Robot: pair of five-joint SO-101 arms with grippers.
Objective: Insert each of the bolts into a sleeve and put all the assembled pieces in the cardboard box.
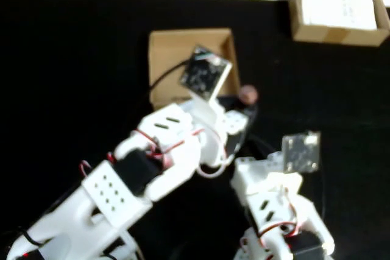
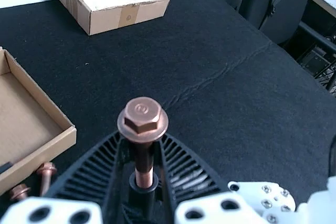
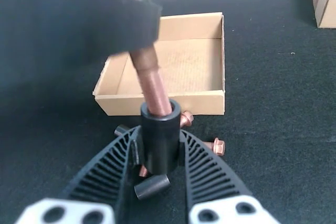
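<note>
Your left fingers (image 2: 182, 165) pinched the copper hex-head bolt (image 2: 142, 120) by its shank, at four o'clock of the brown cardboard box (image 1: 177, 59). Your right fingers (image 3: 205, 171) clamped the black cylindrical sleeve (image 3: 159, 140) mid-wall; both parts looked rigid, light and slippery.

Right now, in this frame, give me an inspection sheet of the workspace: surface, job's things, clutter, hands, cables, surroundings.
Surface: black cloth-covered table, slightly creased.
Job's things: copper bolt partly entered in black sleeve; cardboard box open, a dark piece seen inside; loose bolts and loose sleeves on the table beside it.
Clutter: second cardboard box with white contents, near the far edge.
Hands: left hand shut on the bolt; right hand shut on the sleeve.
Cables: red and black wires on the arms.
Surroundings: office chair beside the table.
</note>
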